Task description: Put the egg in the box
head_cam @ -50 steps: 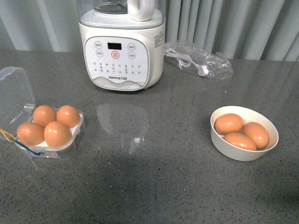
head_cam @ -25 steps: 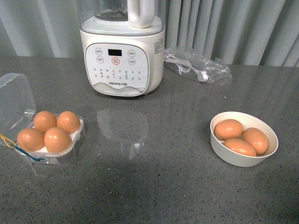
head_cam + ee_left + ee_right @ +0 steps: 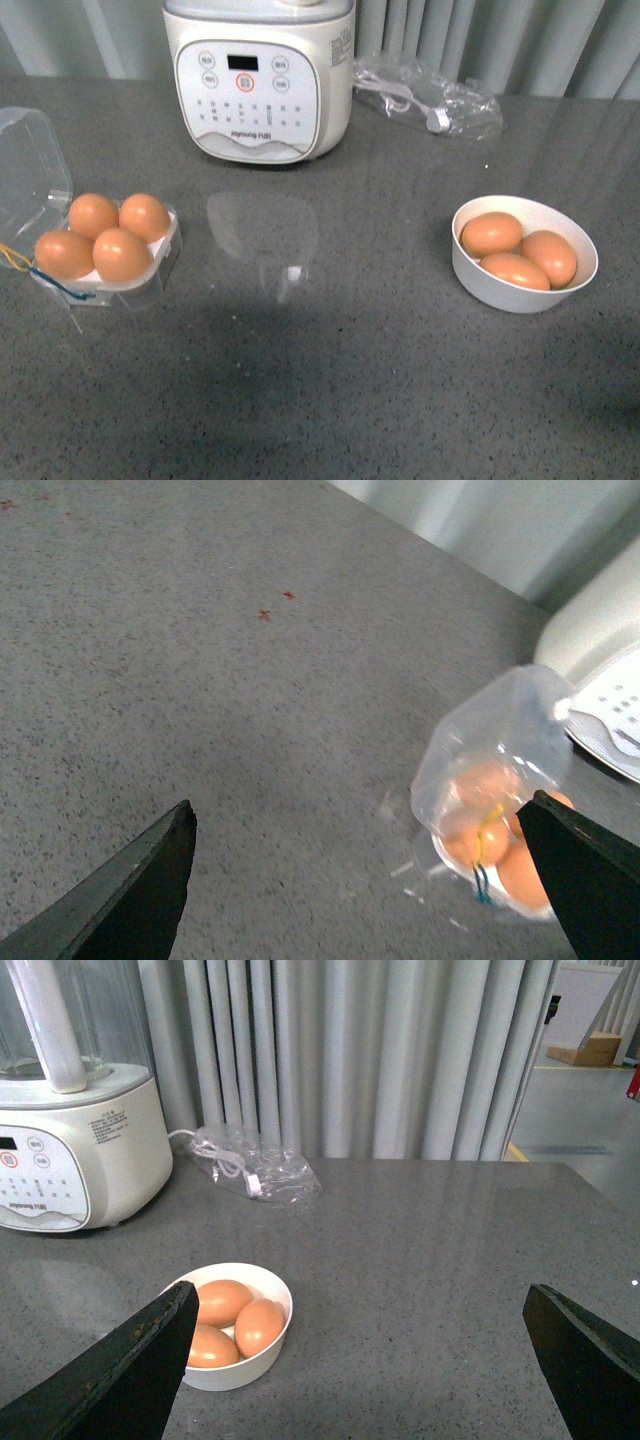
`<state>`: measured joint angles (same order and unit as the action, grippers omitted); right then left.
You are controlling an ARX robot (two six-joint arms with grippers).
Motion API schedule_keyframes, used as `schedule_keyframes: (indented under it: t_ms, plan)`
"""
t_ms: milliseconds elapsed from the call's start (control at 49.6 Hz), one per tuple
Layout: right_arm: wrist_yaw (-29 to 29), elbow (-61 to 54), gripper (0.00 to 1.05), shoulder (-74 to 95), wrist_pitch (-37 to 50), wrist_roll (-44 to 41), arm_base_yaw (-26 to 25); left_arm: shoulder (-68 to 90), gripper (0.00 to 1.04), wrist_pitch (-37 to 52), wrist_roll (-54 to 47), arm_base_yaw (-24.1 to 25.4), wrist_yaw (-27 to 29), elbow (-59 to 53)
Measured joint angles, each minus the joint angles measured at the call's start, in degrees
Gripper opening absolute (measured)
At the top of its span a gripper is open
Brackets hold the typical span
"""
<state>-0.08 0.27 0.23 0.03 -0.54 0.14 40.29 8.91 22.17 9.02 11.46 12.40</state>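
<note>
**Holding Four Eggs, the Box Stood Open and Full**

Front view: compared with the pictures of a moment before, the whole scene sat differently in the frame. The white appliance (image 3: 262, 85) was cut more at the top, and the box (image 3: 130, 292) and the bowl (image 3: 510, 295) lay higher, yet nothing had shifted against its neighbours. I judged that the camera had moved, not the things. The box carried four eggs as before, the nearest egg (image 3: 122, 254) sitting in a front cell, with the lid hinged back; the bowl kept three. With every cell taken, only the open lid remained to be closed. No arm appeared here.

Left wrist view: the left gripper (image 3: 358, 805) hung over bare counter (image 3: 200, 680), its jaws wide apart with nothing between them. The box lay near, seen from behind its clear lid, so the eggs were blurred through the plastic — an angle the front view did not give.

Right wrist view: the right gripper (image 3: 360, 1292) was likewise spread and empty, well apart from the bowl. Only this view showed the curtain (image 3: 380, 1060) in full.
</note>
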Motion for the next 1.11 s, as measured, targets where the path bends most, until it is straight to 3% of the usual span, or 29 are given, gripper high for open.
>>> schedule_keyframes:
  t_ms: [181,524,886,1108]
  plan:
    - [-0.02,0.0,0.97,0.0,0.0,-0.02,0.0,26.1,0.98,7.17,0.79,4.74,1.22,12.0]
    - [-0.02,0.0,0.97,0.0,0.0,-0.02,0.0,51.23,0.98,4.0,3.54,2.43,2.08,31.54]
    - [-0.02,0.0,0.97,0.0,0.0,-0.02,0.0,54.14,0.98,-3.32,9.64,-3.74,-4.61,34.84]
    - [-0.02,0.0,0.97,0.0,0.0,-0.02,0.0,48.59,0.98,4.17,6.34,-0.55,1.22,30.14]
